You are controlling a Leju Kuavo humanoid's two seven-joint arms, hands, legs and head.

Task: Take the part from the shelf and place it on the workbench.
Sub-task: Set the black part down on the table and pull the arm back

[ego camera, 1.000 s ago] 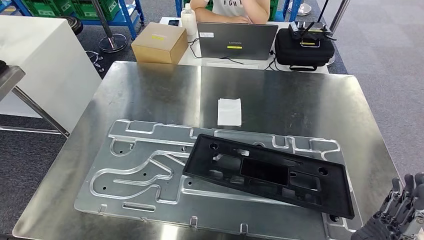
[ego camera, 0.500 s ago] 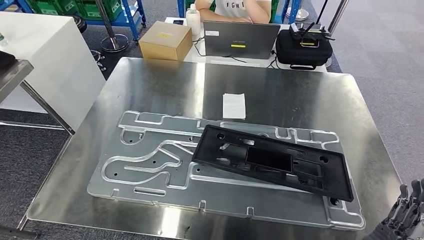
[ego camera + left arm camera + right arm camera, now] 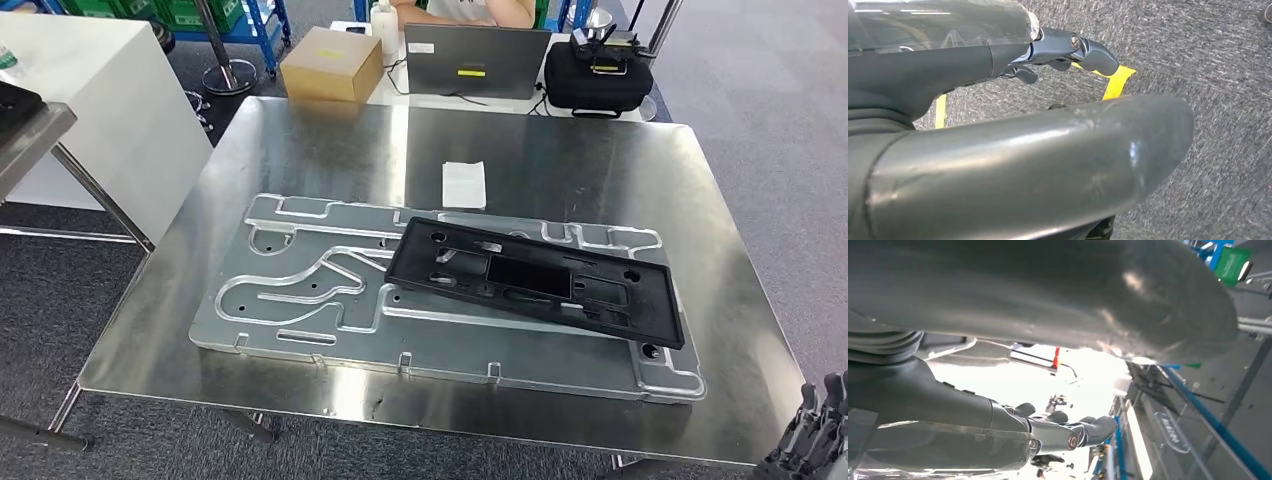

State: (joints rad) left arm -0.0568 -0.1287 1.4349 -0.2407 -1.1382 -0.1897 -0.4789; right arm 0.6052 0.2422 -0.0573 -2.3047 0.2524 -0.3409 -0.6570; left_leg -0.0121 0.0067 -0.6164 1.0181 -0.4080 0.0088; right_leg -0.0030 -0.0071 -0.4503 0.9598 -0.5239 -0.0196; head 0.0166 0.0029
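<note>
The black part lies flat on the grooved metal plate, toward its right end, on the workbench. The right hand hangs off the bench's near right corner, released, fingers apart. The left hand holds nothing.

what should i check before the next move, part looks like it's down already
1. Black part on the workbench: ok, it lies on the grooved aluminium plate.
2. Part seated square in the plate: not ok, it lies askew across the grooves.
3. Right hand clear of the part: ok, off the bench's near right corner, holding nothing.
4. Left hand free: ok, fingers apart over the carpet.
5. White paper clear of the part: ok, apart behind it.
6. Person behind the laptop: cannot tell their reach.
</note>
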